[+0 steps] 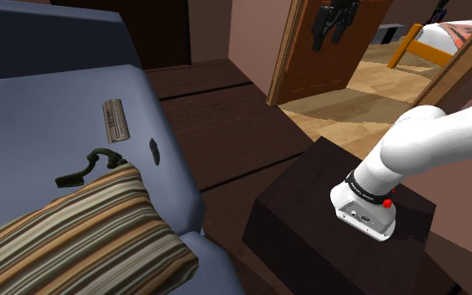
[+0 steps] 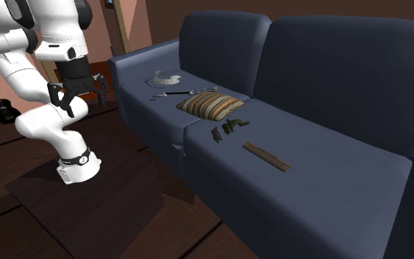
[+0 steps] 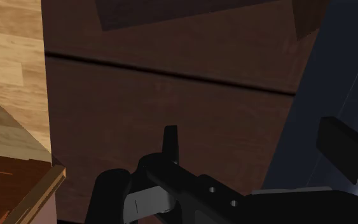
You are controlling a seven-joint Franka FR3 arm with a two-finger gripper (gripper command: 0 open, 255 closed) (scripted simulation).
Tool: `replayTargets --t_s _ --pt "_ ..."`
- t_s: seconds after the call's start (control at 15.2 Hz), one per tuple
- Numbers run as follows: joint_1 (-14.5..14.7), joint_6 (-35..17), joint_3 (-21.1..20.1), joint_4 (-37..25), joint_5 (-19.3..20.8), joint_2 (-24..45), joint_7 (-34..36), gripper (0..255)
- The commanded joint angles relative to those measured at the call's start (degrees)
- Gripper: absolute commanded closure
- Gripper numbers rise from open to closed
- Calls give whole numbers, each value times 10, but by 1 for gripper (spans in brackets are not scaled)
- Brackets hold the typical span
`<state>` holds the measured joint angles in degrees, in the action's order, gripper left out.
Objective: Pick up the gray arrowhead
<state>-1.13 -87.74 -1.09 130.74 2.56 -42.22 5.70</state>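
Nothing is lifted yet: the gray arrowhead (image 1: 153, 148) lies on the sofa (image 1: 24, 109) seat, left of centre in the shoulder view, near the striped cushion (image 1: 83, 235). The gripper (image 2: 86, 101) hangs well away at the second exterior view's upper left, fingers wide and seemingly empty.

Arm (image 2: 40, 121): glossy white rounded shells, tubular links, dark joints between segments.
Base (image 1: 364, 214): white flared foot, small dark ports on its face.
Black collar (image 1: 368, 191): sits above the foot, with fine pale markings.
Red dot (image 1: 388, 204): single, beside the collar.
Black band (image 2: 71, 70): sits under a white flange at the wrist end.
Gripper (image 2: 87, 103): mostly black, matte, boxy housing; two angular fingers (image 3: 170, 141); small round holes (image 3: 211, 189) in the housing.
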Motion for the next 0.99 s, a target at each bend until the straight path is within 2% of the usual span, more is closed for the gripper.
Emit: replayTargets --t_s 0.0,0.46,0.92 --pt "0 0 0 0 0 0 0 0" --pt "20 -75 -74 28 -53 46 101 0" --pt "36 -156 -148 19 -88 129 199 0"
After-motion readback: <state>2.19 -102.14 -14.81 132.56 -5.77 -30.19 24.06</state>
